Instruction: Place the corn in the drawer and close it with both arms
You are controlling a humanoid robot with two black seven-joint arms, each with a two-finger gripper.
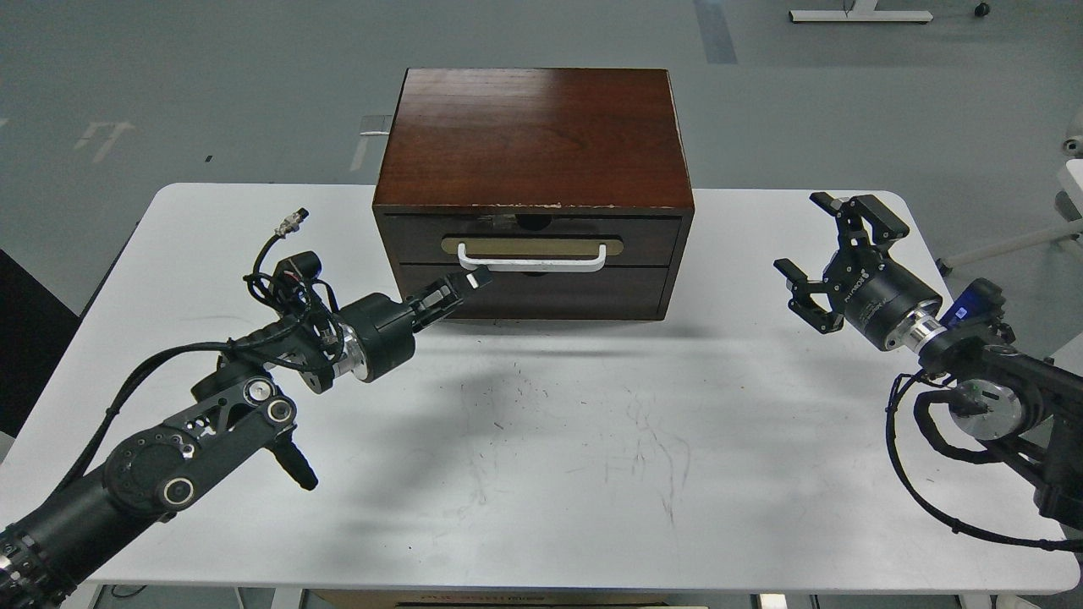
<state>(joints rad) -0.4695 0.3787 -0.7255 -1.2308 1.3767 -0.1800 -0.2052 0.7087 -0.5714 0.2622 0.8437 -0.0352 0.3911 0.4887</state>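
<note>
The dark brown drawer (651, 240) sits pushed flush into the wooden cabinet (533, 135), with its white bar handle (532, 262) on a tan oval plate. My left gripper (475, 281) is shut, its tip against the cabinet front just below the handle's left end. My right gripper (825, 254) is open and empty, off to the right of the cabinet above the table. The corn is hidden from view.
The cabinet stands at the back middle of the white table (541, 474). A plain dark panel (575, 296) lies under the drawer. The table's surface in front is scuffed. Grey floor lies beyond.
</note>
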